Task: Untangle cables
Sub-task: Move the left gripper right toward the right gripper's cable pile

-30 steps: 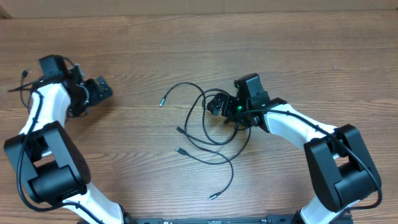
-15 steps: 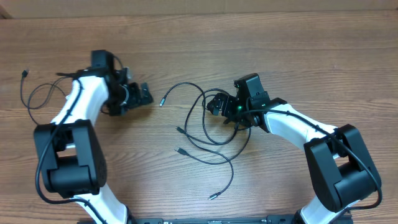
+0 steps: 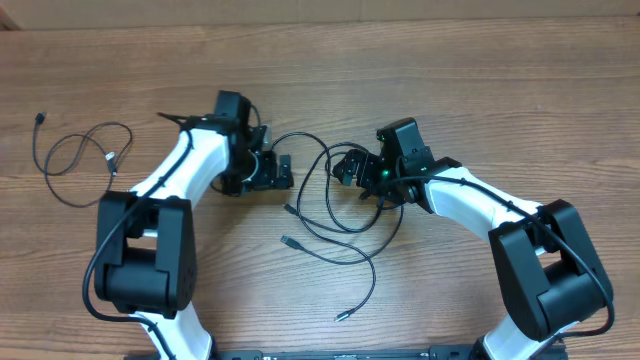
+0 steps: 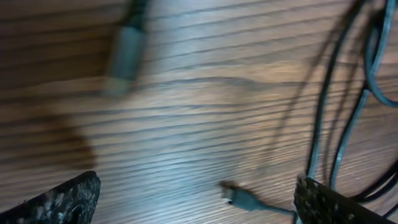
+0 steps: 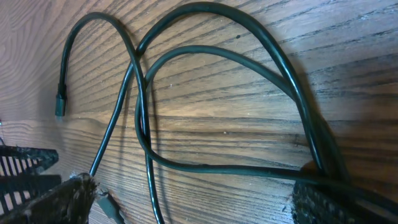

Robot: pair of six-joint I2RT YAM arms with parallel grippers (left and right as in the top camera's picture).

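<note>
Left hand (image 3: pixel 282 171), released and empty, has swung in from far left to beside tangled cables (image 3: pixel 343 231) at table (image 3: pixel 450 80) centre. Freed cable (image 3: pixel 75 160) now lies alone, far left. Right hand (image 3: pixel 347 167), released, unmoved over tangle. One cable out, rest still crossed.

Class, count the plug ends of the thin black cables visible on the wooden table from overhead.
5 plug ends: two far left, three below the central tangle of thin black cables. The left gripper may hide another.
</note>
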